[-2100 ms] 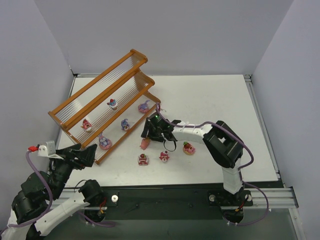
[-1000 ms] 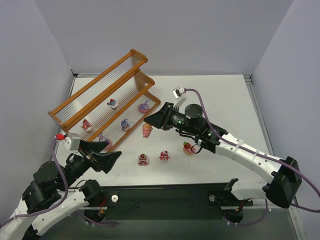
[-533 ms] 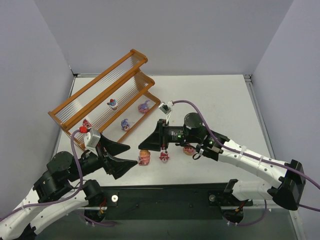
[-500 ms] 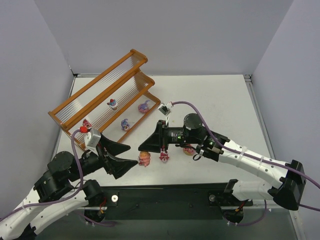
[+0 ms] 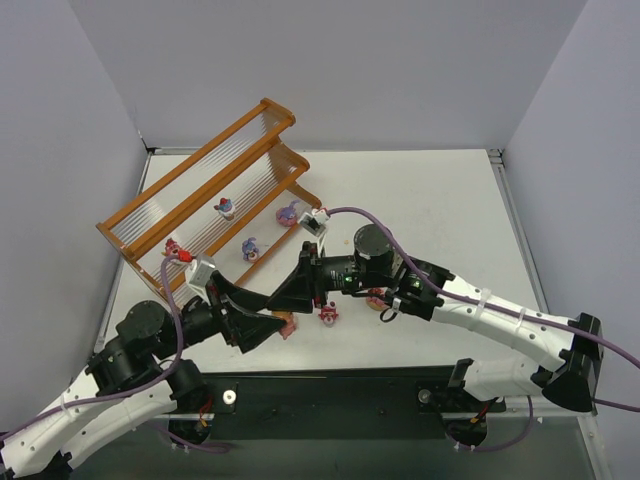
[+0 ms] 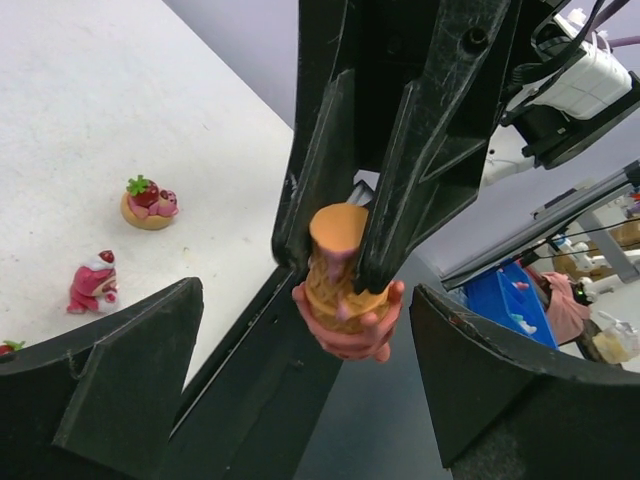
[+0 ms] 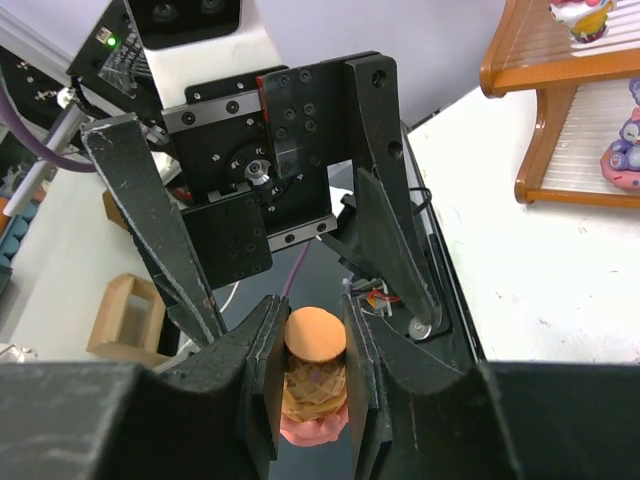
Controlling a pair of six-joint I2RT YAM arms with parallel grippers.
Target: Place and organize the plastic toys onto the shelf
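White counter (image 5: 430,200): right tool (image 7: 315,370) clenches the waffle-cone toy (image 6: 338,270) between the released left tool's (image 5: 268,315) jaws, seemingly for handover.

A white tabletop (image 5: 430,200) is enclosed by plain pale walls (image 5: 330,60) on the left, far and right; a black rail (image 5: 350,392) is fixed along the near edge.

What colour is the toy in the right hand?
The toy is orange, waffle-textured, with a pink end; left wrist view shows it best.
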